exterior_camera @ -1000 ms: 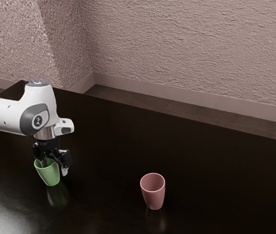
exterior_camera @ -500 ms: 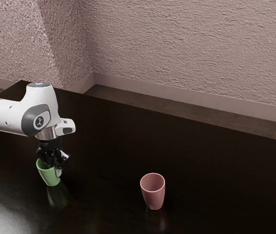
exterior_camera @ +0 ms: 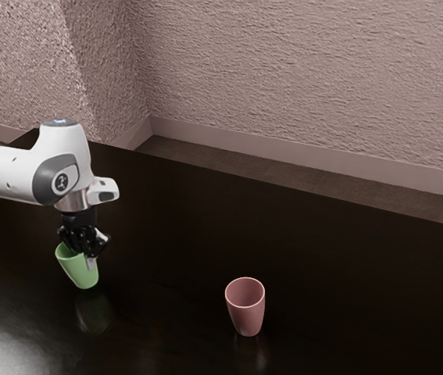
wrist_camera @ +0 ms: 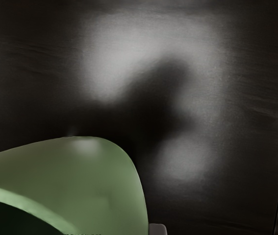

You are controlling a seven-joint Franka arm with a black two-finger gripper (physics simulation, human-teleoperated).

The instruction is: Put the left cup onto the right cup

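A rough, pinkish wall [exterior_camera: 299,70] runs across the top of the exterior view, folding into a corner toward the upper left. Below it, our dark, glossy table [exterior_camera: 323,258] takes up the rest of that view. In the wrist view the same table [wrist_camera: 227,73] shows pale glare and a dark shadow.

Our white arm [exterior_camera: 18,176] enters from the exterior view's left edge and bends downward at mid height. At its end our black gripper [exterior_camera: 84,248] is clamped on the green cup [exterior_camera: 76,269], one finger inside the rim and one outside. The cup hangs tilted at the exterior view's lower left – its base looks just clear of the table, with a faint reflection beneath. In the wrist view the green cup [wrist_camera: 70,186] sits close under our hand.

The pink cup [exterior_camera: 244,306] stands upright on the table, lower centre of the exterior view – well apart from the green cup, toward the exterior view's right.
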